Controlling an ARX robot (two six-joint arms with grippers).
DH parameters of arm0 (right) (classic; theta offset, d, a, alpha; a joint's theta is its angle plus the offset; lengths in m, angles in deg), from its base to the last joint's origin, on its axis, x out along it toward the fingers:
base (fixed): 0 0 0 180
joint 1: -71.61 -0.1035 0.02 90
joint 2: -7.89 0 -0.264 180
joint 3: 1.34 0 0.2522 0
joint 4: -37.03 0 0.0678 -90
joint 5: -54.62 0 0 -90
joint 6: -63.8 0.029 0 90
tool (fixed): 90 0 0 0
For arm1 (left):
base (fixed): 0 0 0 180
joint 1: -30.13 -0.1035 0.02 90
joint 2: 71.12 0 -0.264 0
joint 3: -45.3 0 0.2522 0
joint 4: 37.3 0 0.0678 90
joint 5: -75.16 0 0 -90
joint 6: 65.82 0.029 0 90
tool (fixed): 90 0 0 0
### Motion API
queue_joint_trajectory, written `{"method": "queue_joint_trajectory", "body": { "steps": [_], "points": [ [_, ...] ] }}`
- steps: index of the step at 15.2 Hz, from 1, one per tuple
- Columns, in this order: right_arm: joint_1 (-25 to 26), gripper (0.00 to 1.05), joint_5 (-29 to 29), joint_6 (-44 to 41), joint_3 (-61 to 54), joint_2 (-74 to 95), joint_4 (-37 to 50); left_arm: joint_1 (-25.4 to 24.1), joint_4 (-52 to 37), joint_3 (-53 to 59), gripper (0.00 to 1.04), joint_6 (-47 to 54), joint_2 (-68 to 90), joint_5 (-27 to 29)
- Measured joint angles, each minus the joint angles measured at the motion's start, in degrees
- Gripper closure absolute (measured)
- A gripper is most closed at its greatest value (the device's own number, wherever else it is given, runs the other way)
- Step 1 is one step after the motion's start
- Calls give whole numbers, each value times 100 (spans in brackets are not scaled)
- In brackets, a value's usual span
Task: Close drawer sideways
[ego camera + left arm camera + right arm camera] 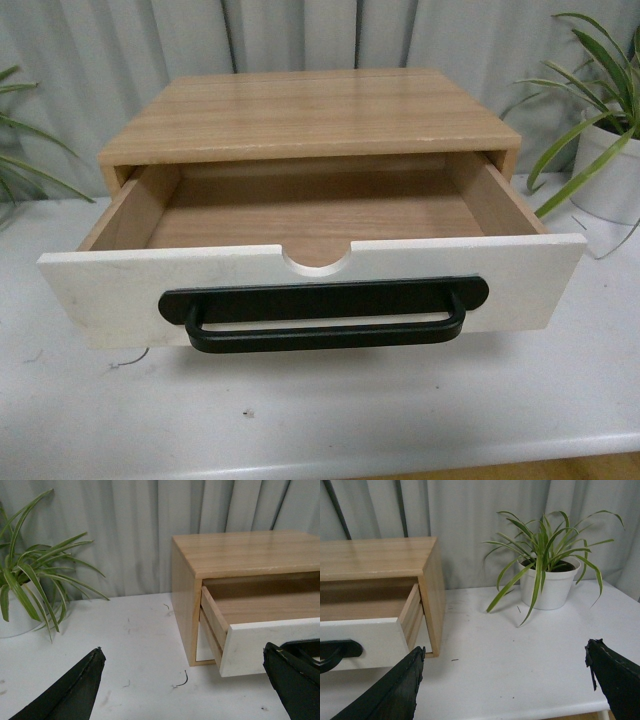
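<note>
The drawer [110, 290] is pulled far out of a light wood cabinet [310, 115]. It has a white front, a black bar handle [325, 330], a semicircular top notch and an empty wood inside. Neither gripper shows in the front view. My left gripper [185, 685] is open and empty, low over the white table beside the drawer's left corner [250, 647]. My right gripper [505, 682] is open and empty, low over the table to the right of the drawer's right end [370, 640].
A potted plant in a white pot [547, 585] stands at the back right, another [15, 615] at the back left. A grey curtain [100, 60] hangs behind. The white table [330, 420] has its front edge near the drawer.
</note>
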State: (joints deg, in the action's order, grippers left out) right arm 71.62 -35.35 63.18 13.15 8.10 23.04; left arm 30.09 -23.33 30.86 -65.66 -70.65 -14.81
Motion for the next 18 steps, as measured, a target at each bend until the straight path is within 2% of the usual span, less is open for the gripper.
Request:
{"method": "queue_joint_trajectory", "body": {
  "steps": [5,6,7,8,9,10,15,18],
  "points": [
    [0,6,0,0,0,0,0,0,0,0,7,0,0,0],
    [-330,6,-704,494,245,310,-763,-26,83,-9,7,-90,28,-181],
    [-800,6,-1357,1080,522,1082,-964,146,129,-31,7,-212,254,-485],
    [-1137,6,-1211,1445,793,1729,-776,732,118,-118,7,-105,634,-638],
    [-1486,6,-339,1167,1311,2671,-763,1593,188,-326,7,531,1305,-1023],
    [-1902,6,688,238,1569,3805,-730,1908,103,-623,7,1683,2409,-1729],
    [-2260,6,1257,-1075,2048,5829,127,1985,-546,-1209,7,3344,4680,-2411],
    [-2293,6,1390,-1388,2354,6701,518,1932,-1123,-1545,7,3783,5737,-2450]
  ]
}}
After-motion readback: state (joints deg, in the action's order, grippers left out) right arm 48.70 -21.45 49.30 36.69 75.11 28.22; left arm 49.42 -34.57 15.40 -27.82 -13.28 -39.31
